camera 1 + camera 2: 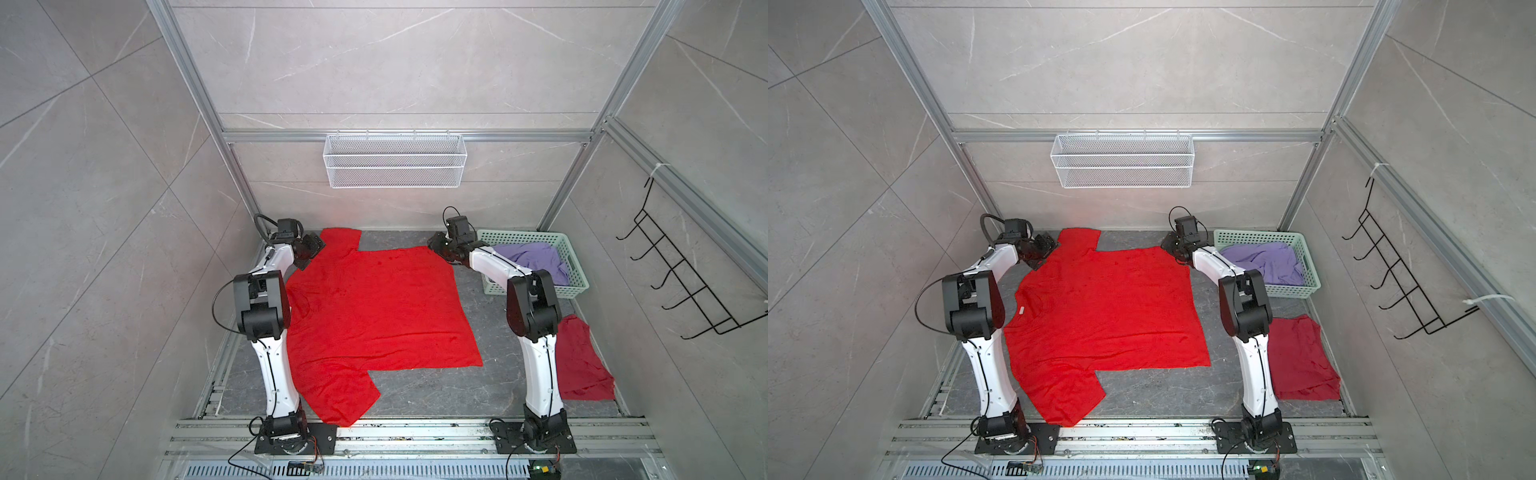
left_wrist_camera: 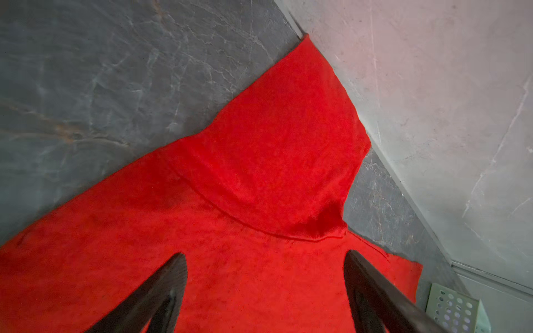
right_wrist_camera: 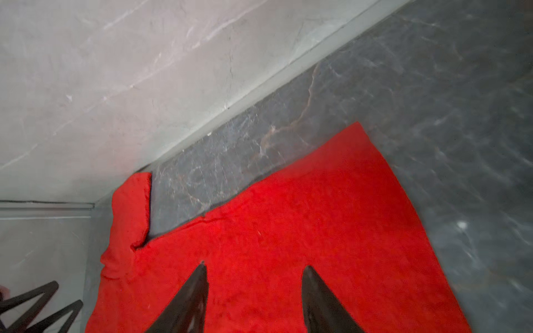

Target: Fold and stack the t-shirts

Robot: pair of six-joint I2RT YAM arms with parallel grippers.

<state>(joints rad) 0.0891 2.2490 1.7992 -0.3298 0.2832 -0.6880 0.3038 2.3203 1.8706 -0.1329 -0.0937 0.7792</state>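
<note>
Bright red shirt (image 1: pixel 374 311) lies spread flat on the table (image 1: pixel 419 395); left gripper (image 2: pixel 266 253) gapes wide over its far shoulder, right gripper (image 3: pixel 255 264) stands parted over the far hem corner, both empty. The tips do not touch the cloth, both grippers being above it. Risk: pinching one layer only, or uneven lifts, would skew the fold.

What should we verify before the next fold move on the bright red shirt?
1. bright red t-shirt spread flat: ok, small wrinkles near neck label.
2. left gripper open, over the cloth by far sleeve: ok.
3. right gripper open, near far hem corner: ok.
4. Contact with cloth: none yet.
5. dark red t-shirt apart from it: ok.
6. lavender t-shirt folded: not ok, crumpled in mint-green basket.
</note>
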